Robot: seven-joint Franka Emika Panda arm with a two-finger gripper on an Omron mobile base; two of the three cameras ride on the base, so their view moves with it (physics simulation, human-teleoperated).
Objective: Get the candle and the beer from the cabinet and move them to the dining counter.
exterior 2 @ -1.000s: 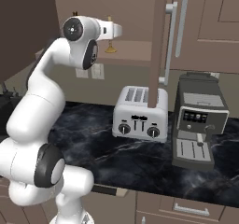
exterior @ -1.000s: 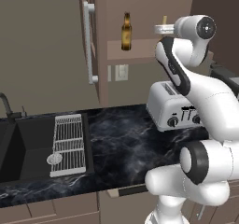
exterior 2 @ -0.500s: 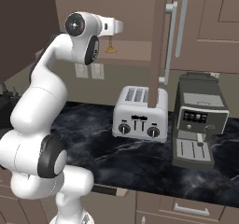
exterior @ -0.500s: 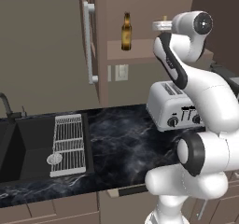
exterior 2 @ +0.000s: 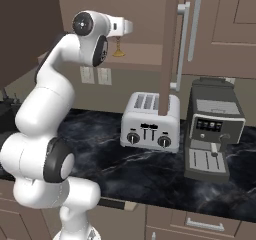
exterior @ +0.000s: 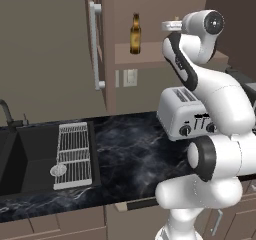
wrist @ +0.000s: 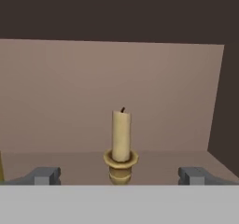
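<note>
Gripper [wrist: 120,176] nearer the candle [wrist: 121,146]

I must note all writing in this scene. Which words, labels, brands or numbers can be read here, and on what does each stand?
No text can be read.
Beer: its amber label is too small to read.
Coffee machine: the panel marks are blurred.
Toaster: only dials and a lever symbol, no words.
Candle: no writing.

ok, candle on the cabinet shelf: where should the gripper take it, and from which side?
Grip the candle around its straight wax column, just above the flared gold cup. Come straight in from the open front of the cabinet: it stands upright, centred between the open fingers.
</note>
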